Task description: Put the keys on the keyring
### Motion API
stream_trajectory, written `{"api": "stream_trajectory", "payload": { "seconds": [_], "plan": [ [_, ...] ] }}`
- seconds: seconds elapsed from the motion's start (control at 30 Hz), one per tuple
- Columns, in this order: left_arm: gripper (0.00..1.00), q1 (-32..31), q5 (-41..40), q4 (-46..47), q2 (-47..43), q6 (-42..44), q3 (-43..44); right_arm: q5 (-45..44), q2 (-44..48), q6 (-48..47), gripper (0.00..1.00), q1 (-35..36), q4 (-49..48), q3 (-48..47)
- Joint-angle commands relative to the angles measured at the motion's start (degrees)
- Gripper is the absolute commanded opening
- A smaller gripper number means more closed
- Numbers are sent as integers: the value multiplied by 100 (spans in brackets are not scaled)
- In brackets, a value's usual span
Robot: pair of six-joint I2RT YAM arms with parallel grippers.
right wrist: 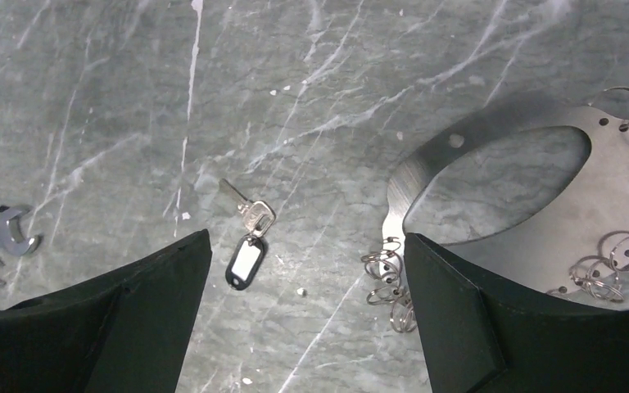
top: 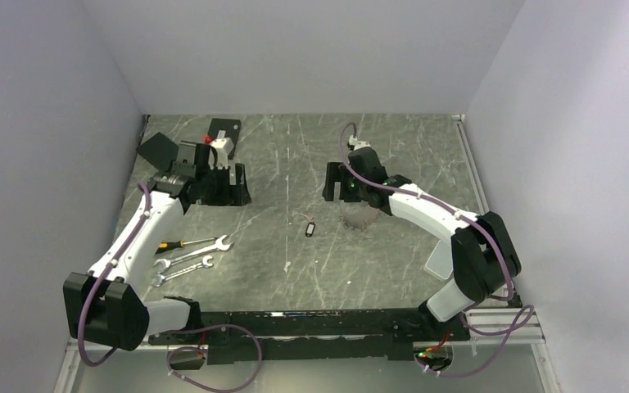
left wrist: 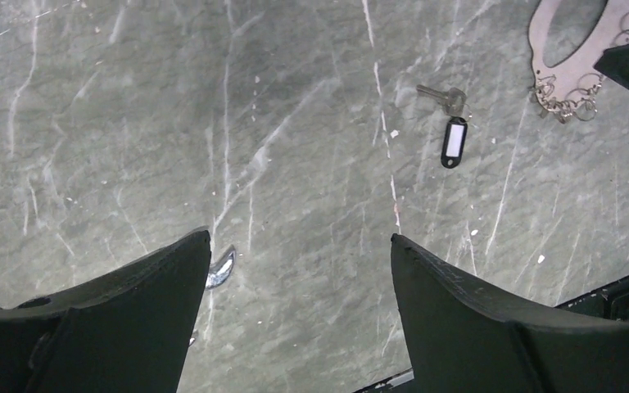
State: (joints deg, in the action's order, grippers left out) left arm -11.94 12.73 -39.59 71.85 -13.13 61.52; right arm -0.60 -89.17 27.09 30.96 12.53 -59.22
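Note:
One silver key point(top: 311, 227) with a black tag lies flat on the grey marble table; it also shows in the left wrist view point(left wrist: 442, 97) and the right wrist view point(right wrist: 246, 211). The keyring point(top: 359, 218) is a flat silver curved plate point(right wrist: 540, 205) with several small wire split rings point(right wrist: 385, 278) along its edge, and it lies just right of the key. It also shows in the left wrist view point(left wrist: 569, 70). My right gripper point(top: 340, 184) point(right wrist: 307, 241) is open and empty above the key and plate. My left gripper point(top: 223, 184) point(left wrist: 299, 246) is open and empty at the far left.
Two silver wrenches point(top: 188, 258) and a yellow-handled screwdriver point(top: 174, 244) lie at the near left; the wrenches also show in the right wrist view point(right wrist: 0, 233). Black boxes point(top: 160, 149) stand at the back left. White walls close in the table on three sides.

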Motion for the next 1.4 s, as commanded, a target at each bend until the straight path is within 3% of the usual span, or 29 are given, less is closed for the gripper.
{"api": "stream_trajectory", "payload": {
  "seconds": [0.0,0.53,0.8,1.0,1.17,1.37],
  "plan": [
    [86,-150,195,245,-199,196,28,-540,-16,159,91,21,368,-355],
    [71,-533,-227,154,-262,225,-8,-711,-981,614,61,25,998,-755],
    [65,-628,-210,182,-256,256,-43,-263,-1129,411,59,33,784,-643],
    [63,-775,-59,293,-200,284,-95,653,-1092,-271,58,156,238,-576],
    [54,-892,-21,623,-155,135,-273,342,-1164,-477,61,434,366,-736],
    [59,-1586,-783,1379,-314,-382,-735,-650,-911,-416,66,420,417,-606]
  ]
}}
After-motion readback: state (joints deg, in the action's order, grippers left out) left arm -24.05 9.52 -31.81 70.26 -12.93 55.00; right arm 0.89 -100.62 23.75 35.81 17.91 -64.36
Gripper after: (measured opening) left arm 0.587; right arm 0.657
